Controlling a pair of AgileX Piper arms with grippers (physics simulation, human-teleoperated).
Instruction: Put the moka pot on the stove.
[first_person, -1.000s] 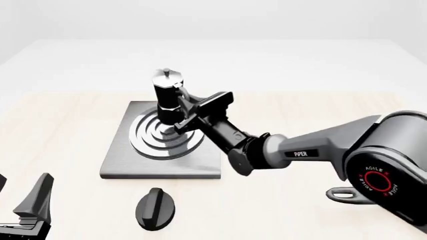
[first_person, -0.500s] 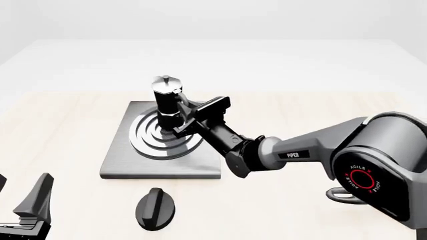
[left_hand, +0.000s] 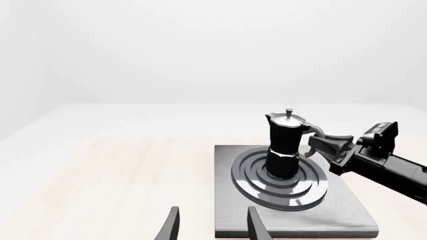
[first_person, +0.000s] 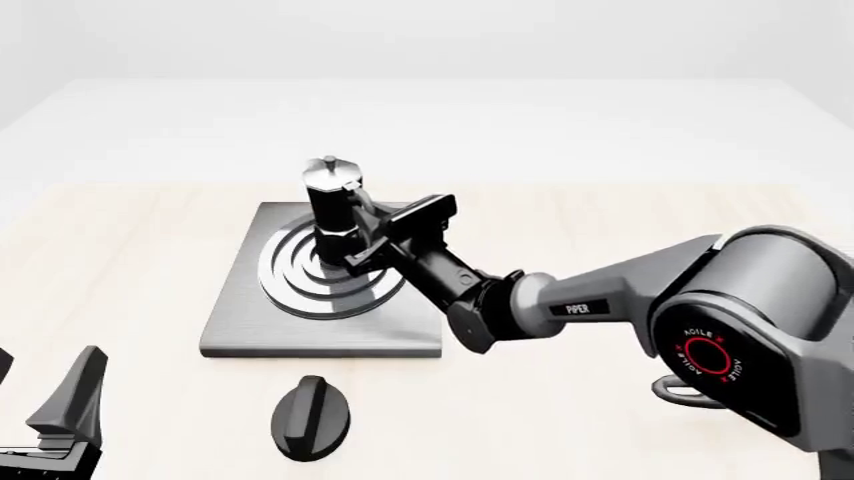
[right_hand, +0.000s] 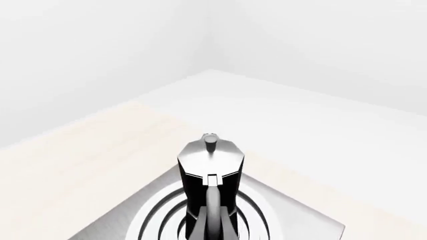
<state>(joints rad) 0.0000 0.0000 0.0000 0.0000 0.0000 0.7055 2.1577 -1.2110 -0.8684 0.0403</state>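
The moka pot (first_person: 331, 203), black with a silver lid and knob, stands upright on the ringed middle of the grey stove (first_person: 267, 330). My right gripper (first_person: 378, 238) reaches in from the right and is shut on the pot's curved side handle. In the left wrist view the pot (left_hand: 285, 145) sits on the stove (left_hand: 347, 215), with the right gripper (left_hand: 328, 146) at its handle. The right wrist view looks along the handle at the pot (right_hand: 210, 172) and the stove (right_hand: 303, 220). My left gripper (first_person: 40, 388) is open and empty at the near left, far from the stove.
A small black oval knob (first_person: 311, 417) lies on the table just in front of the stove. The right arm's base (first_person: 747, 350) stands at the near right. The left fingertips (left_hand: 172, 227) show low in the left wrist view.
The right gripper has lowered the moka pot slightly and brought it down onto the stove's rings. The left arm has not moved.
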